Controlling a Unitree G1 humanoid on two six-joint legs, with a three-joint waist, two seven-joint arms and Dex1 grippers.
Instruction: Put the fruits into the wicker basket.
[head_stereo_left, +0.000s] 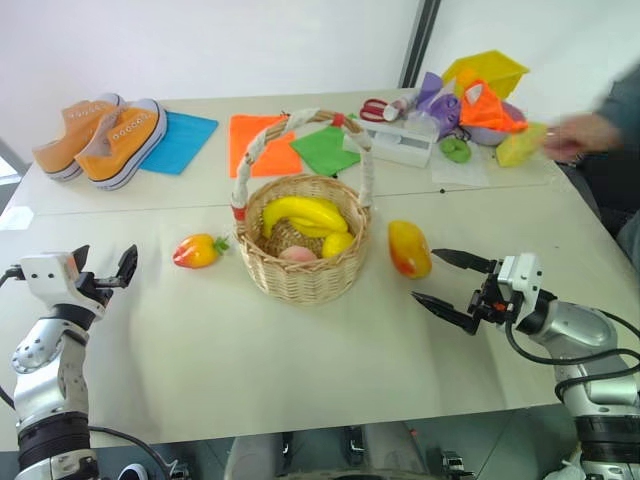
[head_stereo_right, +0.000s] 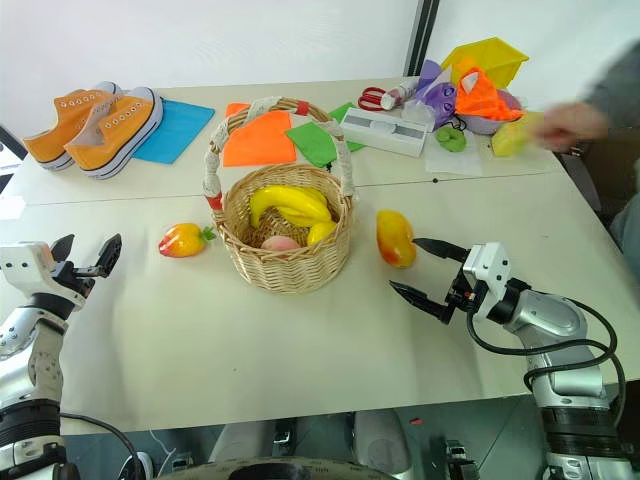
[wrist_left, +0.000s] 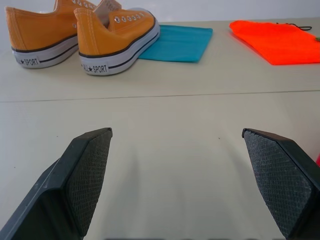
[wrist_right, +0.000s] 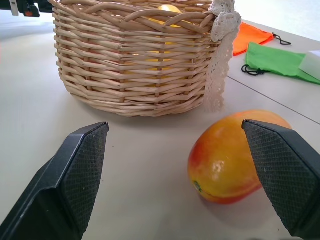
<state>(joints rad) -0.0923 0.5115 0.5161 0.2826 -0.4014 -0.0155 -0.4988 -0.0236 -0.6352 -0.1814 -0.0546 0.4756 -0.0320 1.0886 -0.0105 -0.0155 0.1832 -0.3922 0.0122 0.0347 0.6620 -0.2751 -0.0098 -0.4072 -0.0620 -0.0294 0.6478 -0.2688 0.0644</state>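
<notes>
Left eye view: both grippers gape wide — right gripper (head_stereo_left: 449, 279) beside the mango (head_stereo_left: 409, 248), left gripper (head_stereo_left: 104, 264) near the table's (head_stereo_left: 300, 360) left edge.

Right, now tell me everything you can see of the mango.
The mango is an oval toy fruit with a smooth, slightly glossy skin, yellow-orange shading to red at one end. It lies on the table, just to the right of the wicker basket and outside it, not touching it. The right gripper is open beside the mango, and its fingers do not touch the fruit. Only the tabletop touches it.
</notes>
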